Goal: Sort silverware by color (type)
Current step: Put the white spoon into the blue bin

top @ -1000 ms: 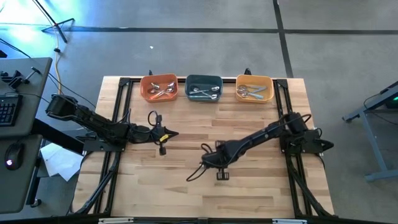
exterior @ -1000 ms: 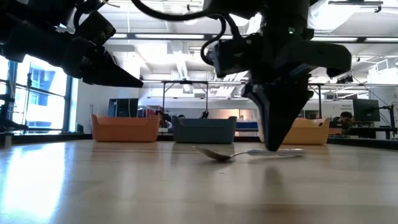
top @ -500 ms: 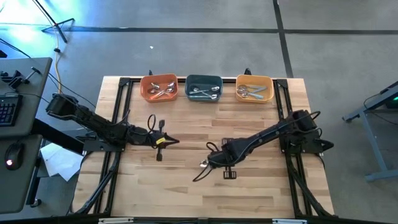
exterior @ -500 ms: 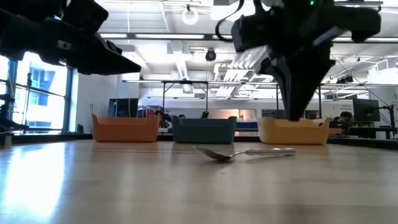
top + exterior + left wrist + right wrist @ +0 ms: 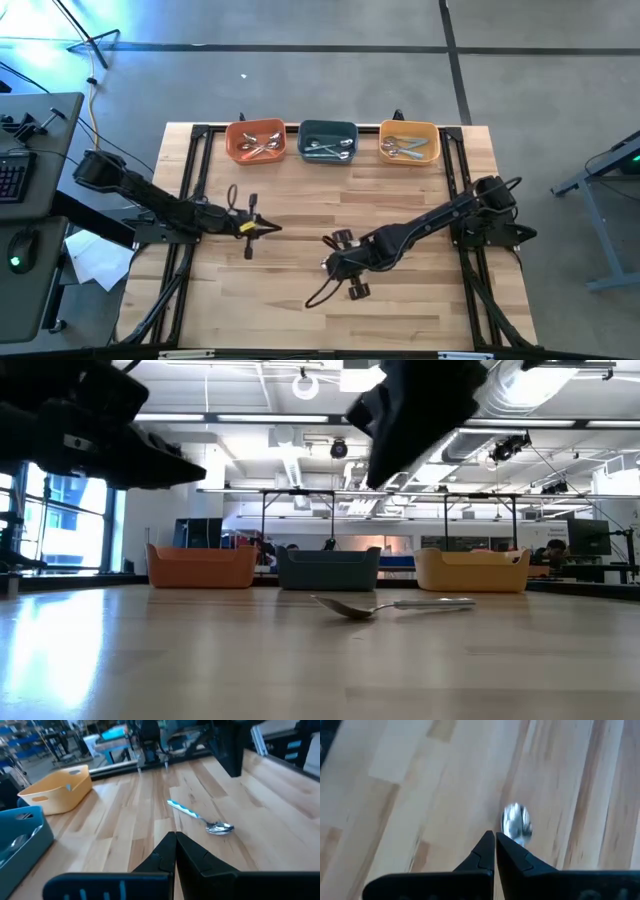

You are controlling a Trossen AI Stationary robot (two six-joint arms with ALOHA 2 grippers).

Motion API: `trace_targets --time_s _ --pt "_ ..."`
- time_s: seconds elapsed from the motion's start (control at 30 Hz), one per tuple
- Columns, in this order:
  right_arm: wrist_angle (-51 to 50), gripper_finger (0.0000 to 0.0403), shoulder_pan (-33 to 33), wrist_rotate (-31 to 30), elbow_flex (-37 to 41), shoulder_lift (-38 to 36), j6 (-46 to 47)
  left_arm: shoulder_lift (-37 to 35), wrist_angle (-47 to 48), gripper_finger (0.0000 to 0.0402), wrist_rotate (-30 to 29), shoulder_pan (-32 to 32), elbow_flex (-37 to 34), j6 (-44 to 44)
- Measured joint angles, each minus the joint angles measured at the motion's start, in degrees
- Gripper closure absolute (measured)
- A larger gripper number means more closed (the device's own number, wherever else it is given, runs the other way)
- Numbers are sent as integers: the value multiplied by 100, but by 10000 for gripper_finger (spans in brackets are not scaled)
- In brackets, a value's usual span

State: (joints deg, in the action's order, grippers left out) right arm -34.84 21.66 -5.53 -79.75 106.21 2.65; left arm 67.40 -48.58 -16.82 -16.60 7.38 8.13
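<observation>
One spoon with a light-blue handle lies flat on the wooden table, its shiny bowl toward the table's left; the low view shows the spoon too. My right gripper hangs shut above the spoon's bowl, holding nothing; in the high view my right gripper covers the spoon. My left gripper is shut and hovers left of the spoon, pointing toward it; in the high view my left gripper is at mid-table. More silverware lies in three bowls at the far edge.
The orange bowl, teal bowl and yellow bowl stand in a row along the table's far edge. Bare wood lies between the bowls and the arms and along the near edge. Black frame rails run down both table sides.
My right gripper has gone up from the spoon's handle, where its tips stood at the table, and has turned as it rose; it holds nothing. The spoon stays lying on the table. My left gripper has tipped closer to level.
</observation>
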Motion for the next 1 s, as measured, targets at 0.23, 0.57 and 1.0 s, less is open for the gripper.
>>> trace_targets --time_s 0.23,0.57,1.0 --pt "883 403 -373 453 0 -2 -549 -666 -450 401 127 2 -614 -41" --pt "1765 403 -644 583 618 -91 -801 -2234 1255 401 125 2 -678 -43" --pt "2395 398 -722 81 2101 -975 152 -3661 2598 401 1667 1432 -675 -52"
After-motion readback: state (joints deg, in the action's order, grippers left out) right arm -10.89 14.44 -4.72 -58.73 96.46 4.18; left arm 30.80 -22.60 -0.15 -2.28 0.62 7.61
